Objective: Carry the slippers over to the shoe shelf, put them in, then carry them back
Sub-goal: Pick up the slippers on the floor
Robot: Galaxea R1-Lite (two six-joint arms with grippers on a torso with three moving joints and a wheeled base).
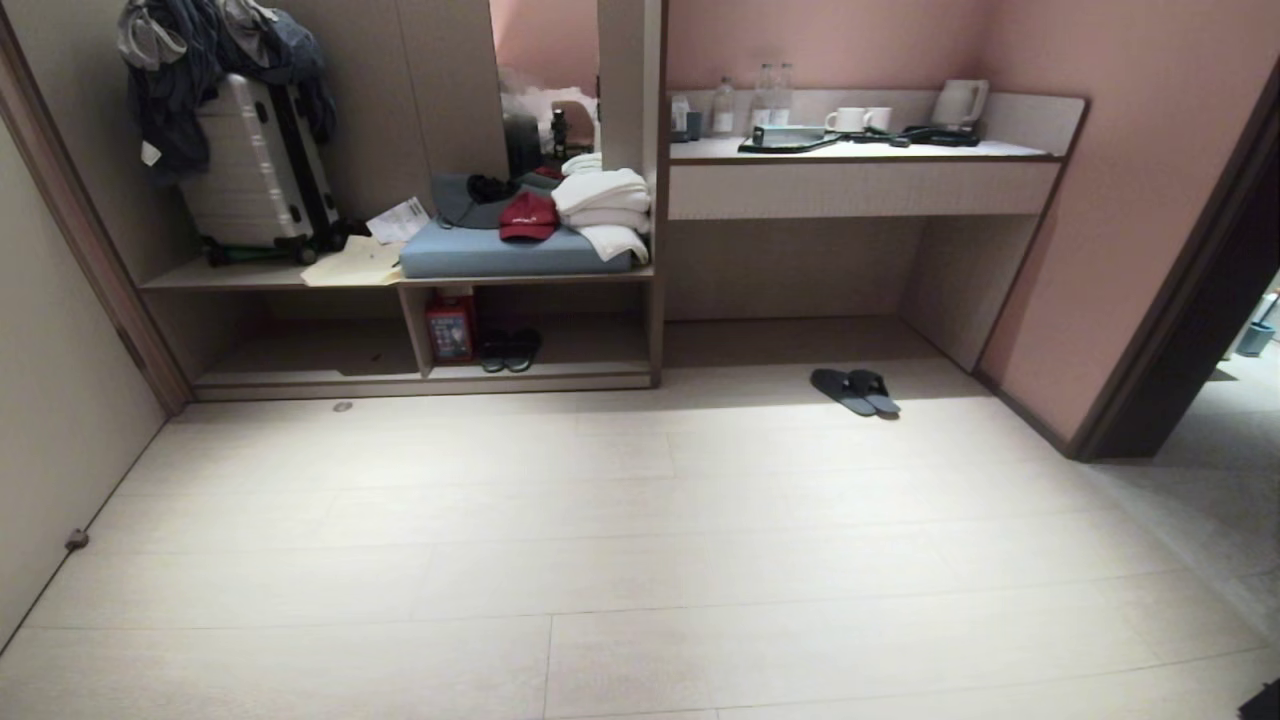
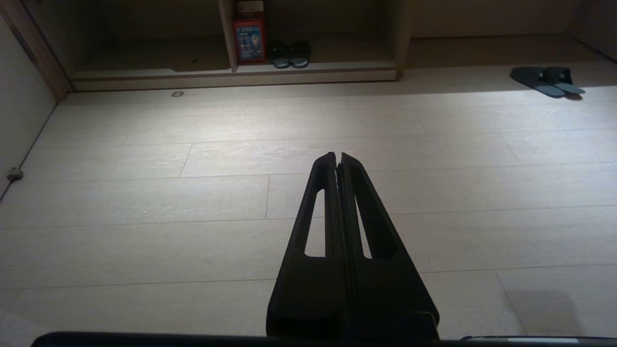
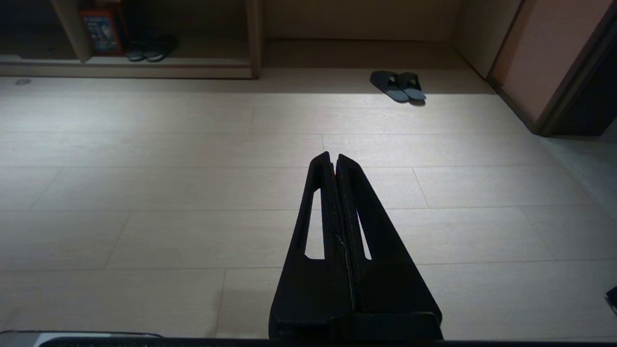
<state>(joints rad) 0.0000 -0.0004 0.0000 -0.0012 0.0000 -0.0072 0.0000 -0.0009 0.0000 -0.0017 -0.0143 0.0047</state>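
Bare pale floor [image 1: 620,560] is seen nearest. Both the left gripper [image 2: 338,155] and right gripper [image 3: 333,156] are held above it, jaws pressed together, nothing clamped. Farther off, the shoe shelf [image 1: 540,375] is seen at left, a darker pair [image 1: 510,350] inside; the slippers [image 1: 855,391] lie side by side on the floor to its right, well apart from it.

Place: a hotel room entryway.
Landmark: a built-in wooden luggage bench [image 1: 400,280].
On the bench: a silver suitcase [image 1: 255,165] draped with clothes, folded white towels [image 1: 603,205], a red cap [image 1: 527,216].
Under the bench: a spare pair of slippers [image 1: 510,350].
Right of the bench: a counter [image 1: 860,150] with a kettle [image 1: 960,102], cups [image 1: 855,119] and water bottles [image 1: 770,95].
Walls: pink.
Floor: pale planks [image 1: 640,560].
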